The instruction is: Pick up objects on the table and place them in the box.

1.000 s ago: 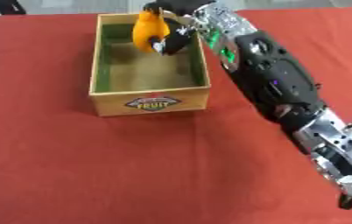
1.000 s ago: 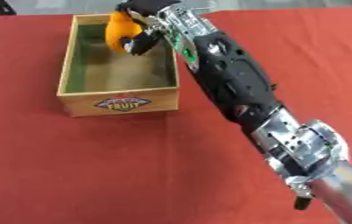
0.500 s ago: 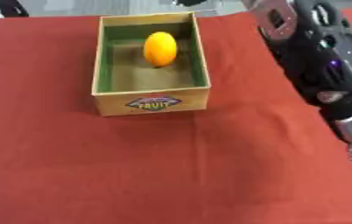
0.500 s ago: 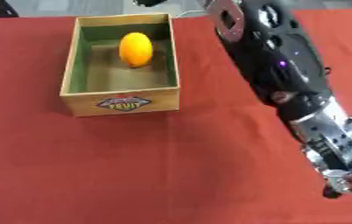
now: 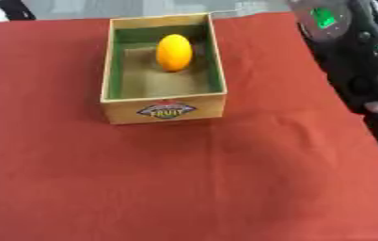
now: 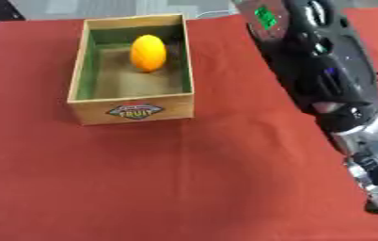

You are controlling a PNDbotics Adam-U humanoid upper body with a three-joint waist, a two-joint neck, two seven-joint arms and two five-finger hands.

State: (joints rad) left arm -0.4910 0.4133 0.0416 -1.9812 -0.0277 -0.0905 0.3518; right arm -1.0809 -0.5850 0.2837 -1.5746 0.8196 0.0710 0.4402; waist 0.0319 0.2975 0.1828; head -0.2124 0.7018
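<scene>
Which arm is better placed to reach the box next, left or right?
Probably right: only the right arm shows, beside the box holding the orange fruit. The left arm is not in view.

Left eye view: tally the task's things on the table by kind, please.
Orange oval fruit: 1, lying inside the box
Wooden box: 1, on the red cloth
Total: 2

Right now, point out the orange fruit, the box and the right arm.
orange fruit [image 5: 174, 52], left eye view, middle of its skin.
box [image 5: 164, 111], left eye view, front wall at the label.
right arm [image 6: 324, 75], right eye view, black forearm casing; the hand itself is out of view.
</scene>
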